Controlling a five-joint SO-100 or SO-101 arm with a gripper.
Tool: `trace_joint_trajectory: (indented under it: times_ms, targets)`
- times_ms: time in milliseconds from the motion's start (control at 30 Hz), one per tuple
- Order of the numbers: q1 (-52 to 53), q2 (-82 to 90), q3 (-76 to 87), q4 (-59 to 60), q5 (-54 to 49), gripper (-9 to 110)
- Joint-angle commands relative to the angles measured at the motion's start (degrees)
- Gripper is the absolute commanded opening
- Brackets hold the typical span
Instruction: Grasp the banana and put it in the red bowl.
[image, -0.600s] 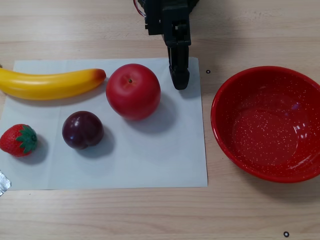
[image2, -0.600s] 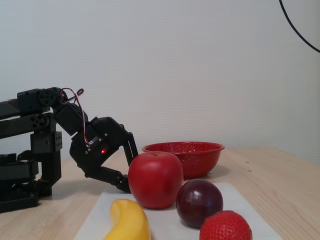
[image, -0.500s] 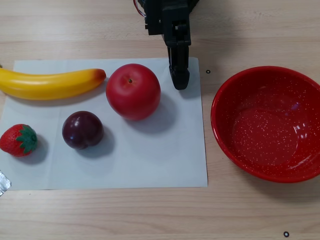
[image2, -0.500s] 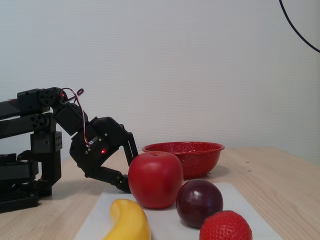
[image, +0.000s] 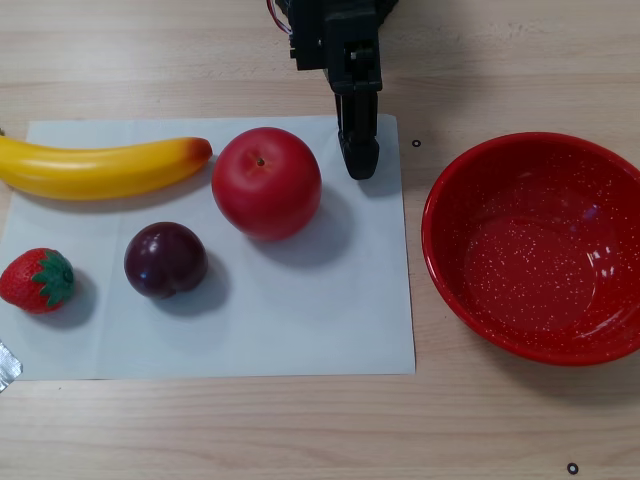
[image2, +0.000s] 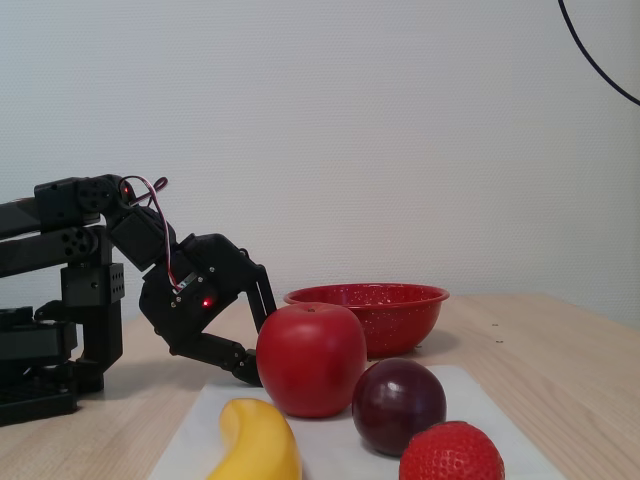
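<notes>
From my screen, the red bowl (image: 535, 247) sits on the bare wooden table (image: 500, 420) to the right of the white sheet (image: 300, 320) in the other view, and I see nothing in it, only its glossy inside with fine white speckles. In the fixed view the red bowl (image2: 366, 310) stands behind the fruit, its inside hidden by the rim.

The banana (image: 100, 167) lies on the sheet's upper left in the other view, long and gently curved, glossy yellow with an orange-red tip pointing toward the red apple (image: 266, 183), just short of touching it. Its left end runs past the picture's edge. Below it lie the plum (image: 165, 260) and the strawberry (image: 37, 280).

The gripper (image: 360, 165) points down onto the sheet's top edge, just right of the apple and well apart from the banana. Its fingers look spread apart, holding nothing.
</notes>
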Motion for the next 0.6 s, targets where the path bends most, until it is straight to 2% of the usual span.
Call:
trace_joint_trajectory:
  times_ms: [0,367,567]
  targets:
    - [-0.62,-0.62,-0.09,1.05,0.62,0]
    - [0.18,-1.23,-0.44,1.23,2.02,0]
    - [1.23,-4.04,-7.91,8.17,2.11,0]
